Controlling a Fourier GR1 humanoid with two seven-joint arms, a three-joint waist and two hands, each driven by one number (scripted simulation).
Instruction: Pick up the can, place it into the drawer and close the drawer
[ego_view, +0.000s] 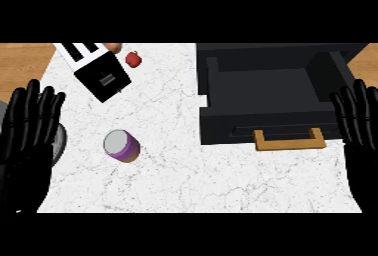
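A purple can (122, 145) with a grey lid stands on the white marble counter (192, 180), left of centre. The black drawer (269, 85) is pulled open at the upper right, its inside bare, with a wooden handle (290, 140) on its front. My left hand (28, 131) rests open at the left edge, fingers up, well left of the can. At the right edge my right hand (360, 120) rests open beside the drawer's right wall. Neither hand touches anything.
A black toaster (103, 76) sits tilted at the upper left of the counter, with a small red fruit (133, 59) beside it. Wooden floor shows past the counter's left and right edges. A grey round object (60, 142) peeks out by the left hand.
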